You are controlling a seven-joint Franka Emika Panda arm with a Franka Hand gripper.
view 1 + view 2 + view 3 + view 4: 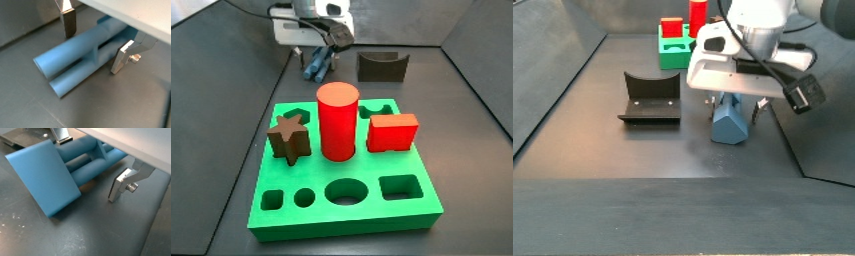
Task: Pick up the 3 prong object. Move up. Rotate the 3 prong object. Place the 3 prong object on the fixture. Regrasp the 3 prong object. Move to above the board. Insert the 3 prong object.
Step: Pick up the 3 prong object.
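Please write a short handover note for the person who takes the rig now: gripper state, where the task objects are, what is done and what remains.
Gripper: down at the floor, open, its fingers on either side of the 3 prong object, not yet closed on it.
3 prong object: light blue, lying on the dark floor under the gripper, away from the board, in both wrist views and both side views.
Fixture: empty, standing on the floor beside the gripper.
Board: green, carrying a red cylinder, a red cube and a brown star block.
Done: approach only.
Left: grasp, lift, rotate, place on fixture, regrasp, move above board, insert.
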